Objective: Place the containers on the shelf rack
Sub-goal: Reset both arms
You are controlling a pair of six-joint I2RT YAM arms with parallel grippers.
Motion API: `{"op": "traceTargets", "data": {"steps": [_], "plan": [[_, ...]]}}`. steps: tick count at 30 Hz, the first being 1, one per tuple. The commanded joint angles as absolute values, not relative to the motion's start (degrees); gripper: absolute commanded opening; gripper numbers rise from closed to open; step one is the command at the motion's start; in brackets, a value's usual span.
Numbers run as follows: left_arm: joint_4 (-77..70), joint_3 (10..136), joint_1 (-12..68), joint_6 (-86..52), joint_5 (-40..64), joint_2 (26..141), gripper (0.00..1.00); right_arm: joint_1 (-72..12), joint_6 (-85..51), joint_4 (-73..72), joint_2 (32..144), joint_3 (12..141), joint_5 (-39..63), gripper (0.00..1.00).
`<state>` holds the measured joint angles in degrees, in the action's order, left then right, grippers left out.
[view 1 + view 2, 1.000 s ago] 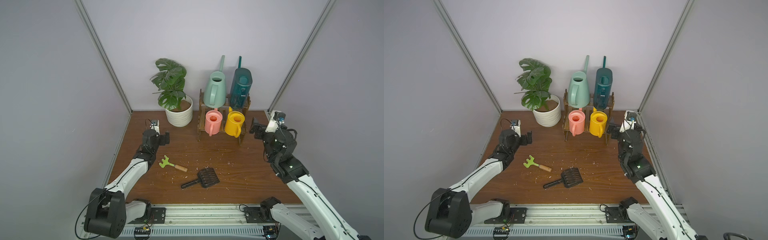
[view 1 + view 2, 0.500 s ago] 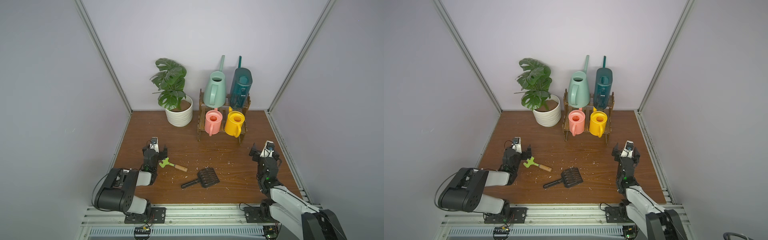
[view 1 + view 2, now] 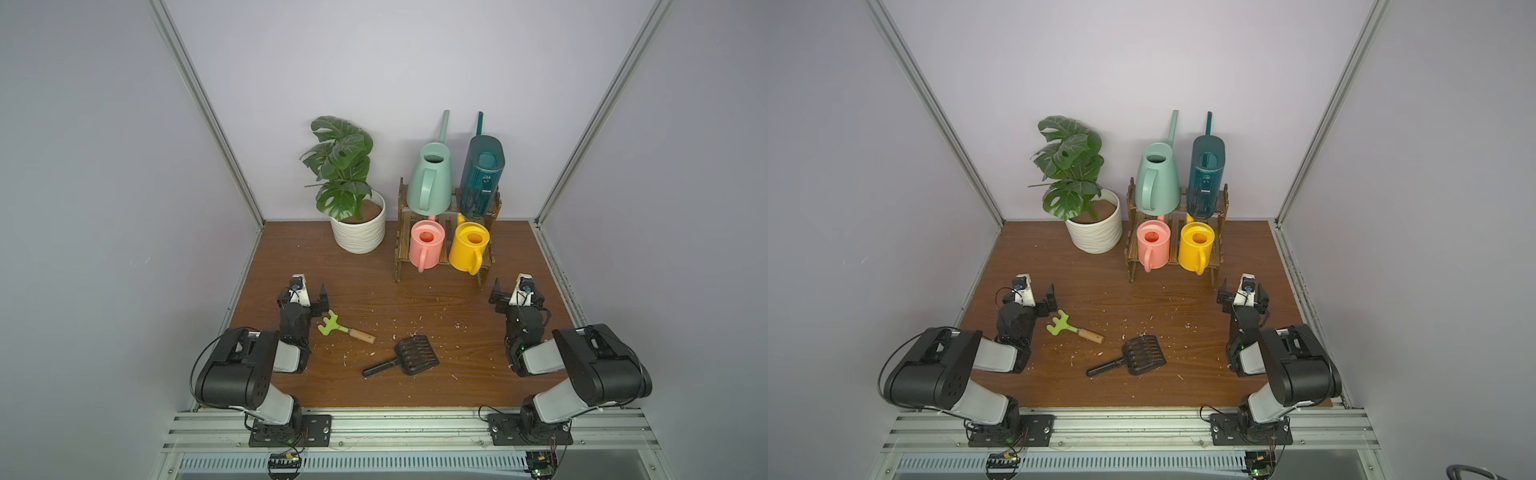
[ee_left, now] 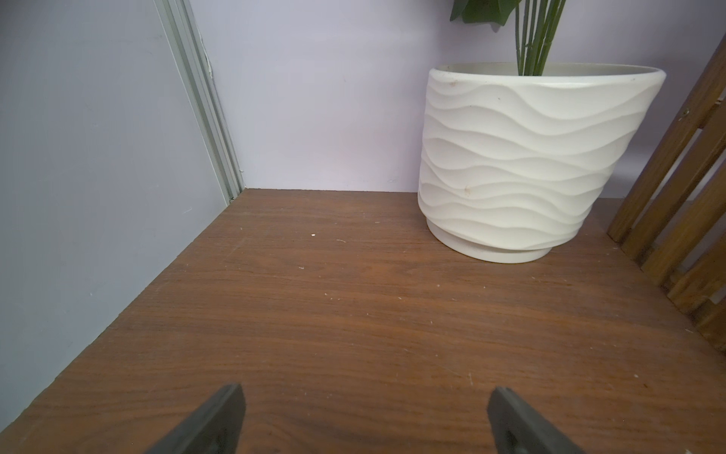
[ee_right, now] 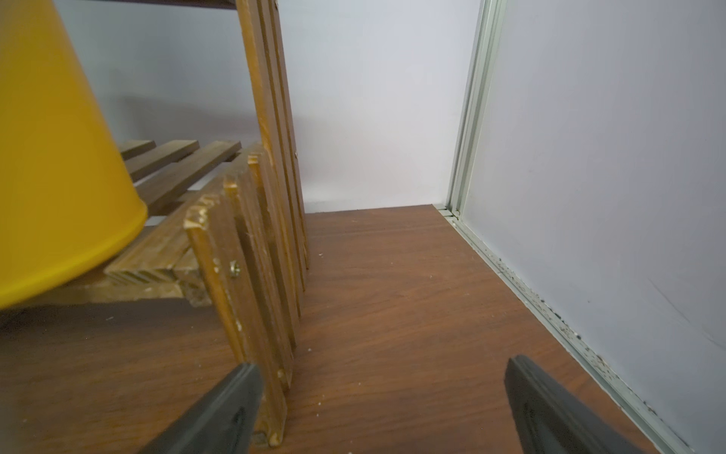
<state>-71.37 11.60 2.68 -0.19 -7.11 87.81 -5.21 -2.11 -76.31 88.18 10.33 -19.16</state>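
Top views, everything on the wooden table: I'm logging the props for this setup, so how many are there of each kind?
Watering cans: 4 (pink can, yellow can, sage-green can, teal can)
Shelf rack: 1
Potted plant: 1
Hand tools: 2 (green rake, black scoop)
Total: 8

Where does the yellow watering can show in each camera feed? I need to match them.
Top view: yellow watering can on the lower tier of the shelf rack, beside the pink watering can.
Top view: same place.
Left wrist: not in it.
Right wrist: close up, standing on the lower slats.
Shared landmark: the rack's slatted side panels.
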Motion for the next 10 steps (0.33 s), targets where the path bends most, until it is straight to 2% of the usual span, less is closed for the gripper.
{"op": "traceTargets", "data": {"steps": [1, 10], "plan": [[-72.69, 12.19, 1.95, -0.83, -6.95, 87.79, 0.99, -4.94, -1.59, -78.73, 88.18, 10.63, -18.37, 0.99], [-72.71, 11.87, 1.85, -0.72, -6.37, 87.54, 0.99, -4.93, -1.67, -78.7, 88.16, 10.55, -18.23, 0.99]]}}
